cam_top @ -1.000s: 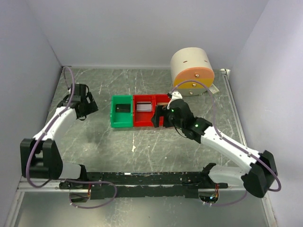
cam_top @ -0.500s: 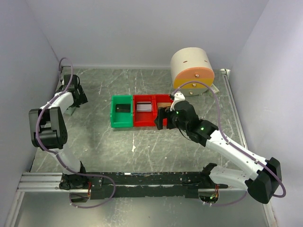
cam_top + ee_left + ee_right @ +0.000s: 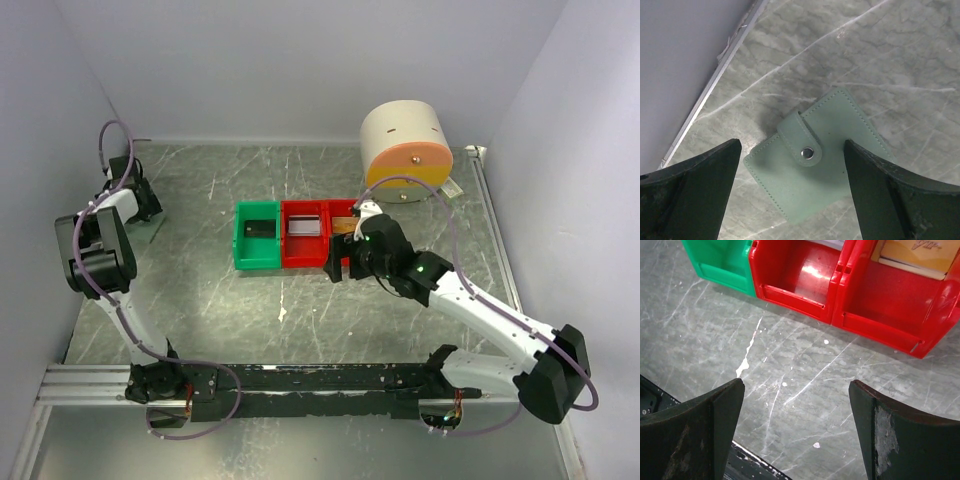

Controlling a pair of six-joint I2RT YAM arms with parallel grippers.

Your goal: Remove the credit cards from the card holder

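Jaws above card holder, contents hidden

Soft, even light; small glare inside red bin; faint shadows.

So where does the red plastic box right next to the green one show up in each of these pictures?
Top external: the red plastic box sits mid-table, just right of the green plastic box.
Left wrist: not in it.
Right wrist: top centre, with the green plastic box at its left.
Shared landmark: the white streak on the grey marbled tabletop, in front of the boxes.
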